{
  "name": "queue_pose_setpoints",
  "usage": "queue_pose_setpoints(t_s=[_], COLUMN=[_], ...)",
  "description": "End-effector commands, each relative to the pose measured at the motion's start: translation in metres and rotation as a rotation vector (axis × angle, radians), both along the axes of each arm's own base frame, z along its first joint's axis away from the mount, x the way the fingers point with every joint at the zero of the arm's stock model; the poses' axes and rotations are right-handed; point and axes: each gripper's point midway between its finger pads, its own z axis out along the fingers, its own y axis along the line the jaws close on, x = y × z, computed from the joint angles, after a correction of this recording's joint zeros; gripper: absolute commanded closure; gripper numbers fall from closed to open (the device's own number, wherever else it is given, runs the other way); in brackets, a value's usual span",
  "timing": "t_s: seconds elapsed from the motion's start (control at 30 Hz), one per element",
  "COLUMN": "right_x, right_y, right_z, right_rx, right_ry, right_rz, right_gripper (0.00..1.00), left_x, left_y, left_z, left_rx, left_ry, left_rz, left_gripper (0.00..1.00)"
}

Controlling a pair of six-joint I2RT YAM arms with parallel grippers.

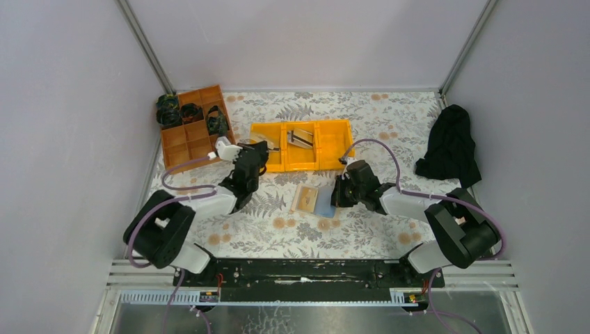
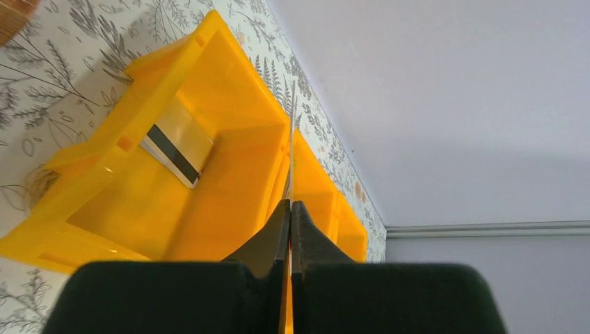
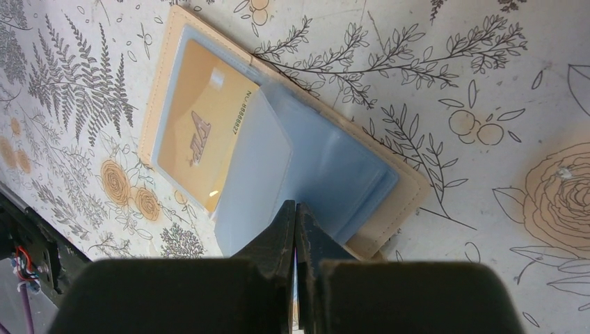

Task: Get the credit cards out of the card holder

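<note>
Left hand (image 2: 290,209) is pinching a credit card (image 2: 291,139) edge-on, mid-frame over the yellow bin (image 2: 209,83). Right hand (image 3: 295,209) is sitting closed, tips touching the card holder (image 3: 334,167) at bottom centre.

Open card holder (image 1: 309,198) on the floral table (image 1: 362,233), right claw (image 1: 335,200) at its blue edge

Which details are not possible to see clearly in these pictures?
- Left wrist view: the held card in the left gripper is edge-on, so its face is hidden.
- Right wrist view: the right gripper covers the card holder corner; whether it pinches a card too is unclear.
- Top view: black things in the orange tray are too small to name.
</note>
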Motion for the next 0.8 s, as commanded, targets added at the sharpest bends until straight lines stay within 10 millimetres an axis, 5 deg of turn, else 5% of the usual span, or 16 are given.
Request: queue_pose_setpoints(t_s=[0.0, 0.47, 0.77], right_x=[0.009, 0.009, 0.008], right_y=[0.004, -0.004, -0.008], right_z=[0.005, 0.000, -0.005], right_rx=[0.007, -0.017, -0.020], right_ry=[-0.020, -0.010, 0.000], right_rz=[0.014, -0.002, -0.010], right_gripper=[0.98, 0.98, 0.98], left_x=[0.023, 0.067, 0.068], left_y=[-0.004, -0.014, -0.010], left_z=[0.020, -0.005, -0.027], left_rx=[-0.105, -0.001, 0.042], left_ry=[-0.124, -0.178, -0.148], left_rz=[0.055, 0.166, 0.220], left_gripper=[1.00, 1.00, 1.00])
